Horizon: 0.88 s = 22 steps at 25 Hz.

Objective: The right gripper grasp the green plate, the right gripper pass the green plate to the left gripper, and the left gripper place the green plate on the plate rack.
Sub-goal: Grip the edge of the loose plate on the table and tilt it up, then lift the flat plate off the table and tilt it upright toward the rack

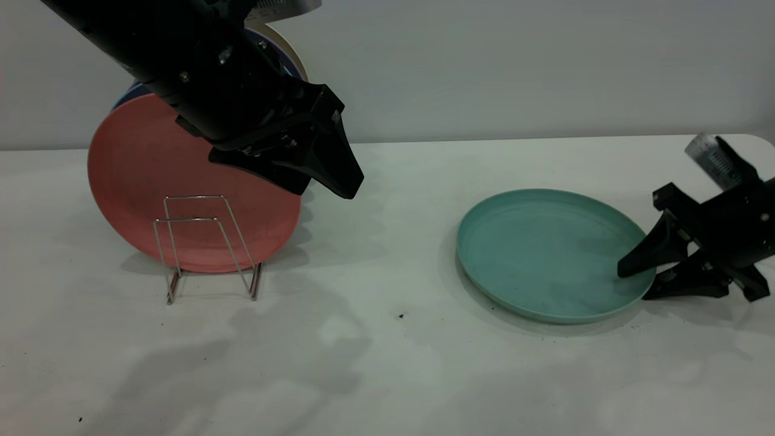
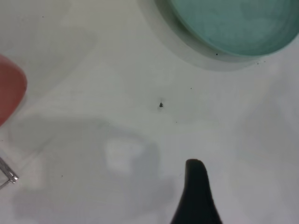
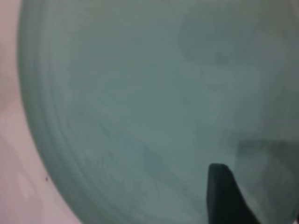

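From the exterior view, the green plate (image 1: 551, 251) lies flat on the table (image 1: 387, 363), well apart from the plate rack (image 1: 206, 245), where a pink plate (image 1: 151, 181) leans. The right gripper (image 1: 636, 281) straddles the green plate's rim on the side away from the rack, fingers apart, one over the plate, one outside. The left gripper (image 1: 339, 175) hangs above the table between rack and green plate; it is parted.

The left wrist view shows one fingertip (image 2: 196, 186) over bare table, the green plate (image 2: 238, 23) beyond.

The right wrist view fills with green plate (image 3: 140, 102), a finger (image 3: 224, 196) seemingly just above it.
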### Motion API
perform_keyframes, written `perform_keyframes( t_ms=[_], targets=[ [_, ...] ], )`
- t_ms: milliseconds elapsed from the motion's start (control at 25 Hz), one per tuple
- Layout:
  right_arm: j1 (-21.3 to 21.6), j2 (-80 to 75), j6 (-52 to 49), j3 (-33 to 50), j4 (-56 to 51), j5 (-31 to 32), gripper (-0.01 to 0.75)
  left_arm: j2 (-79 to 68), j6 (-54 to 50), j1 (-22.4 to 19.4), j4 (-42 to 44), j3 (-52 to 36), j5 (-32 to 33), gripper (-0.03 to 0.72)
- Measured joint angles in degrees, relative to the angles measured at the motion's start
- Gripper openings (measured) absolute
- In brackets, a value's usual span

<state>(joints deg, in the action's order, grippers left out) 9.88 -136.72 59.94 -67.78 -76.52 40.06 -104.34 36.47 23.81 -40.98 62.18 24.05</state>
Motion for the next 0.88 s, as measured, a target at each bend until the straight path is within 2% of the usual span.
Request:
perform_keyframes(
  t_ms=[160, 320, 400, 640, 880],
  targets=[
    [0.0, -0.8, 0.3, -0.5, -0.8, 0.1, 0.276, 0.0, 0.0, 0.0, -0.3, 0.0, 0.0, 0.586],
    [0.0, -1.2, 2.4, -0.5, -1.1, -0.3, 0.073, 0.0, 0.0, 0.0, -0.4, 0.0, 0.0, 0.586],
    [0.0, -1.4, 4.1, -0.5, -1.8, -0.2, 0.022, 0.0, 0.0, 0.0, -0.4, 0.0, -0.1, 0.586],
    [-0.1, -1.4, 13.5, -0.5, -4.9, 4.4, 0.013, -0.6, 0.0, 0.0, -2.8, 0.0, -1.3, 0.586],
    [-2.2, -1.4, 19.3, -0.5, -6.0, 9.9, 0.013, -5.6, 1.6, 0.0, -11.3, 0.5, -3.0, 0.586]
  ],
)
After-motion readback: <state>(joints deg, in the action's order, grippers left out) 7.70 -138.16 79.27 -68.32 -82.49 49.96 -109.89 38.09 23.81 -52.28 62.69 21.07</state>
